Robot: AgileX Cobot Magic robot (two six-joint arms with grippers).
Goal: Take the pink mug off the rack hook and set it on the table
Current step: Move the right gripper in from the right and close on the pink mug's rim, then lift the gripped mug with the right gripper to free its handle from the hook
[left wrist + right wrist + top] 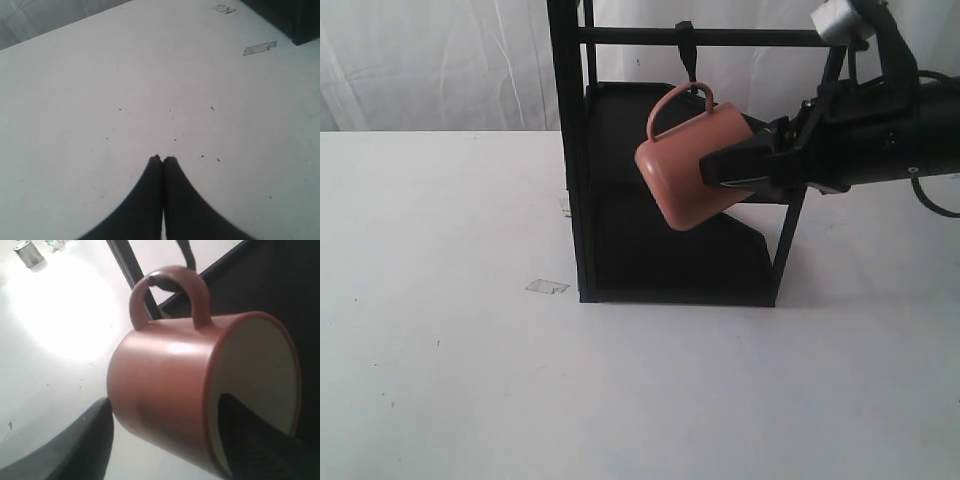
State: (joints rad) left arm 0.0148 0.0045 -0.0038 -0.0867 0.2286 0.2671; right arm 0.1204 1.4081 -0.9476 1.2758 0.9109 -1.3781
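The pink mug (685,175) (160,385) is tilted in front of the black rack (570,150), mouth toward my right arm. Its handle still loops round the rack hook (688,55) (185,252) on the top crossbar. My right gripper (720,170) (162,402) is part open around the mug's wall, one finger inside the cream interior and one against the outside. My left gripper (163,159) is shut and empty above the white table (440,350); the exterior view does not show it.
A clear tape scrap (547,287) (259,48) lies on the table left of the rack's foot. The rack's two slanted trays sit right behind the mug. A small metal can (29,253) stands far off on the table.
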